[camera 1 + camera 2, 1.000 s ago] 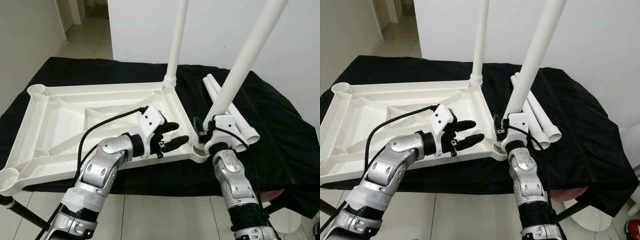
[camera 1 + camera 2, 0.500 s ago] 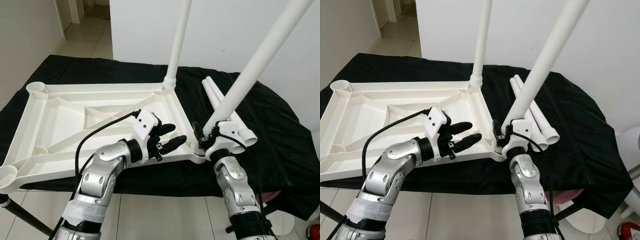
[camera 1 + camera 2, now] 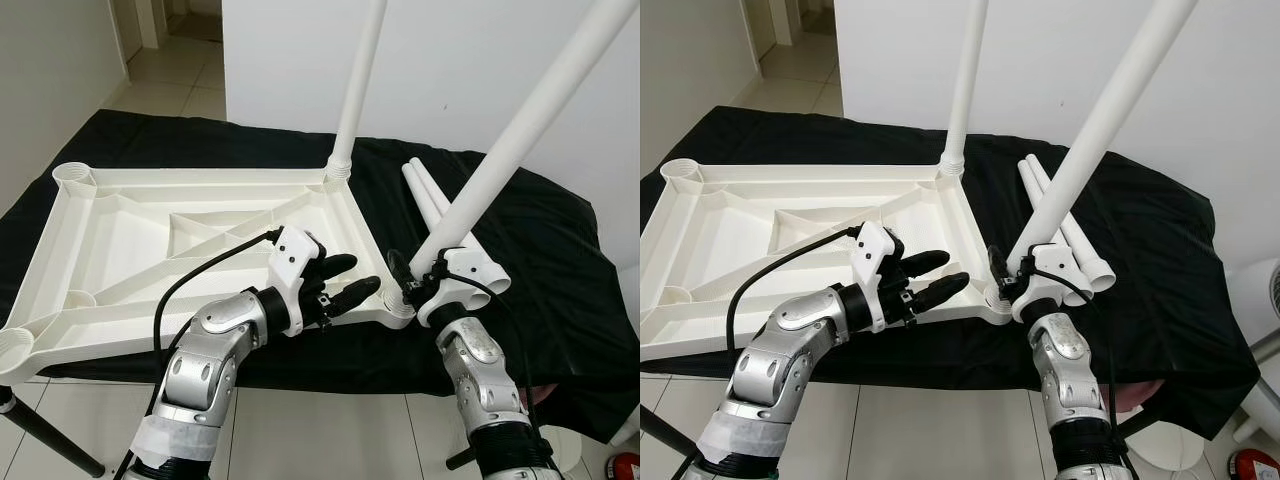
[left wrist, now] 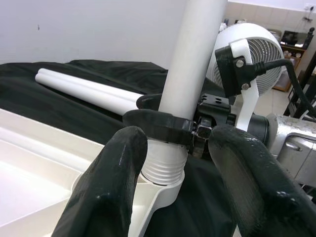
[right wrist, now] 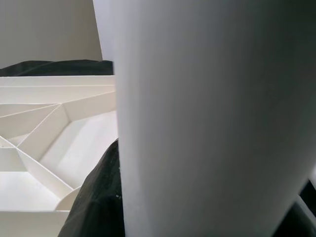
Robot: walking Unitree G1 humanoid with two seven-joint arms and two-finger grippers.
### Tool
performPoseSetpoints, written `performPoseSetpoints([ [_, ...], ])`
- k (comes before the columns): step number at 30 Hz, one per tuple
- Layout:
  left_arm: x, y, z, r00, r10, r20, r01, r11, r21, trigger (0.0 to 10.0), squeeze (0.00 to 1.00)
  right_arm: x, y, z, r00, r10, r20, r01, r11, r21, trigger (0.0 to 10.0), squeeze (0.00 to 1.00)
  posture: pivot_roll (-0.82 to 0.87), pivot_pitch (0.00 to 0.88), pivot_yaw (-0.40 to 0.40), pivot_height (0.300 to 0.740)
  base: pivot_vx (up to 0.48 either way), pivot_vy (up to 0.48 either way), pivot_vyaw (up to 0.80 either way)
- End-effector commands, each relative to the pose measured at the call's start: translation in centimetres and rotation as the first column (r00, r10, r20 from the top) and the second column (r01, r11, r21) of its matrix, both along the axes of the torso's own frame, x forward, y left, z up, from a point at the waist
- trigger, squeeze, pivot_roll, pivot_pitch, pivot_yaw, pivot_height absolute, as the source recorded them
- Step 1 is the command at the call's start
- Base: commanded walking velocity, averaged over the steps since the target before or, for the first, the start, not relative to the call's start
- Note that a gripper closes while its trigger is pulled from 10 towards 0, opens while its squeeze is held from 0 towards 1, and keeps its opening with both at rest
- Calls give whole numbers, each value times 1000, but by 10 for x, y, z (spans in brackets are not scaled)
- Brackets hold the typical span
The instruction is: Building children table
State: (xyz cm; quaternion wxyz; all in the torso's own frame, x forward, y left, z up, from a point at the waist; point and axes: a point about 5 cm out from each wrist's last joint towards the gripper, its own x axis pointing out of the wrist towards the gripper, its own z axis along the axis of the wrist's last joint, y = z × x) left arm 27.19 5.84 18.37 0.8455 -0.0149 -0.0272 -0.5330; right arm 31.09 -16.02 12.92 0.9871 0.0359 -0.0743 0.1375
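An upturned white plastic tabletop (image 3: pixel 120 235) lies on a black-draped table (image 3: pixel 545 235). One white leg (image 3: pixel 357 90) stands upright in its far right corner. My right gripper (image 3: pixel 412 286) is shut on a second white leg (image 3: pixel 520 120), which leans to the right. Its threaded end (image 4: pixel 163 165) sits in the near right corner socket (image 3: pixel 400 310). My left gripper (image 3: pixel 360 275) is open, its fingers (image 4: pixel 116 182) on either side of that socket, just short of the leg. In the right wrist view the held leg (image 5: pixel 207 118) is very close.
Two spare white legs (image 3: pixel 430 200) lie on the cloth behind my right gripper. A white fan (image 4: pixel 261 44) stands on the floor to the right of the table. Tiled floor (image 3: pixel 320 440) runs below the table's near edge, and a white wall is behind.
The held leg has tilted further to the right at its top. My left gripper has edged closer to the near right corner socket.
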Motion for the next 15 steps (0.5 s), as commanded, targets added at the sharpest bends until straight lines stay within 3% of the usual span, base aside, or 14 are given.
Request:
performPoseSetpoints([
  [1,8,5,1,974,224,-13,-224,975,-2,10000,0,-2,1,-18,997,37,-71,-41,998,-52,10000,0,12,0,-107,740,0,0,0],
  [10,8,6,3,973,230,-23,-230,973,-3,10000,0,-14,14,-27,983,178,-33,-181,961,-209,10000,0,9,0,-102,740,0,0,0],
  [15,8,6,4,973,231,-26,-231,973,-5,10000,0,-16,14,-30,980,193,-39,-197,953,-229,10000,0,9,0,-101,740,0,0,0],
])
